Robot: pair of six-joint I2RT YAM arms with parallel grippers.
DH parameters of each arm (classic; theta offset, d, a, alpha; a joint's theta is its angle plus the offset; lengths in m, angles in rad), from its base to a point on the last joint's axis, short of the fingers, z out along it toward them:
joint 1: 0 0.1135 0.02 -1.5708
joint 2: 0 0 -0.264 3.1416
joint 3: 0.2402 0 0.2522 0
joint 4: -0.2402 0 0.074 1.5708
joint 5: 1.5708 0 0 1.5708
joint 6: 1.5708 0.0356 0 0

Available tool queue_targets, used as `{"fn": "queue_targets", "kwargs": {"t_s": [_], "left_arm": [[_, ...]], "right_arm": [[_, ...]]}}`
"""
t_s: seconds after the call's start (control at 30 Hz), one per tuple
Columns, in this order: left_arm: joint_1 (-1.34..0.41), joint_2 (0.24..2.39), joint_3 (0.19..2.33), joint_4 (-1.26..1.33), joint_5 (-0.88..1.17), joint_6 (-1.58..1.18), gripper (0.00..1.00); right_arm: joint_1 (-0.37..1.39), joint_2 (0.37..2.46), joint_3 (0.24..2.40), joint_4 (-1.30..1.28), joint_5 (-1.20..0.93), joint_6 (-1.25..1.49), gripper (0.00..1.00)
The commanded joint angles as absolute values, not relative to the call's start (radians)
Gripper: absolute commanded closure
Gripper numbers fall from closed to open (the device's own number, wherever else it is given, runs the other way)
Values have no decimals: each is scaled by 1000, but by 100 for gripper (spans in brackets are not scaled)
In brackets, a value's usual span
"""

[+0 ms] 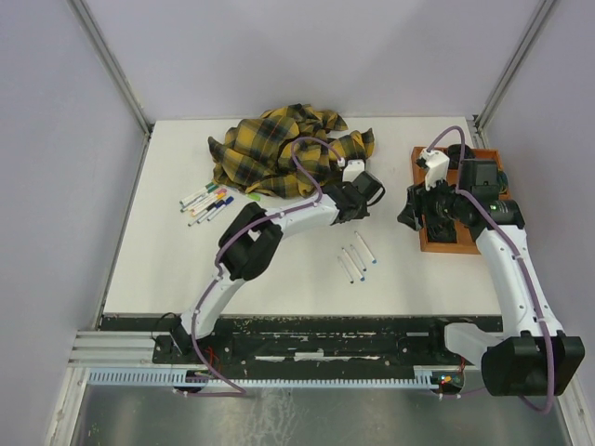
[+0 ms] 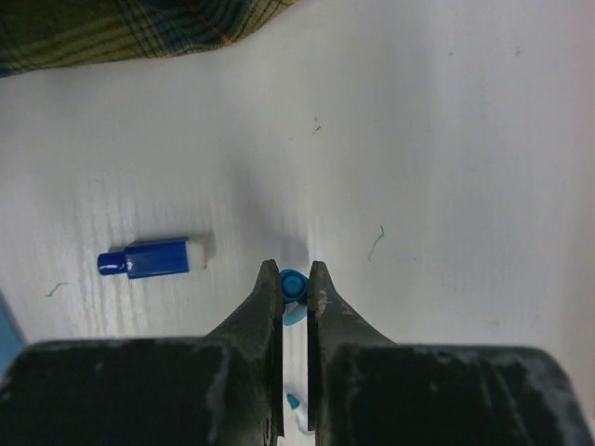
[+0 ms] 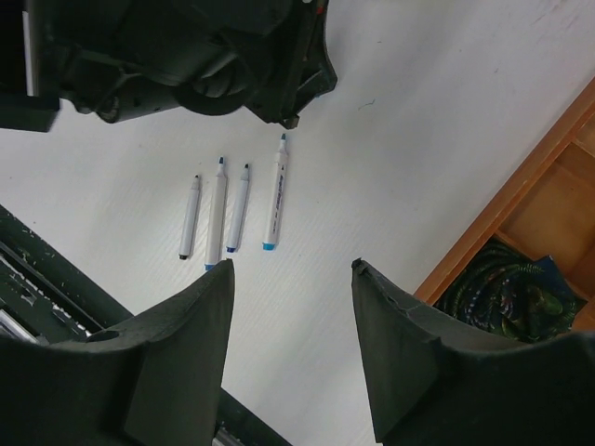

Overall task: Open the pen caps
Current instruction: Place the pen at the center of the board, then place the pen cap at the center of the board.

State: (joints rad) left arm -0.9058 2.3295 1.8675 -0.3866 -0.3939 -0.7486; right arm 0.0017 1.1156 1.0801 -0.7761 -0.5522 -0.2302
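Observation:
My left gripper (image 2: 294, 273) is shut on a small light-blue pen cap, held just above the white table; the white pen seen between the jaws lies on the table. A loose dark-blue pen cap (image 2: 153, 257) lies on the table to its left. In the top view the left gripper (image 1: 370, 189) is at mid-table, beside the cloth. My right gripper (image 3: 290, 271) hangs open and holds nothing, close to the right of the left one (image 1: 409, 212). Several uncapped pens (image 3: 276, 190) lie side by side in front of both (image 1: 354, 256).
A yellow-and-black plaid cloth (image 1: 288, 149) is heaped at the back of the table. Several more pens with coloured ends (image 1: 206, 199) lie to its left. A wooden tray (image 1: 435, 243) sits at the right, with a dark patterned thing (image 3: 507, 293) inside.

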Motion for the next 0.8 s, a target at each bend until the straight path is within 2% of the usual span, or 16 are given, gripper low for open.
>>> {"fn": "queue_targets", "kwargs": {"t_s": [0.0,0.47,0.53,0.77], "left_arm": [[-907,2402,1998,-474,-434,-706,92],[-875,2439,2004,-531,-483,-766,85],[-875,2438,2002,-540,-502,-773,77],[-875,2434,1997,-552,-512,-757,72]], "right_arm": [[-11,1108,1074,-751,-596,-229,39],[-17,1129,1070,-753,-614,-224,39],[-17,1131,1069,-753,-616,-224,39],[-19,1141,1069,-755,-625,-222,39]]}}
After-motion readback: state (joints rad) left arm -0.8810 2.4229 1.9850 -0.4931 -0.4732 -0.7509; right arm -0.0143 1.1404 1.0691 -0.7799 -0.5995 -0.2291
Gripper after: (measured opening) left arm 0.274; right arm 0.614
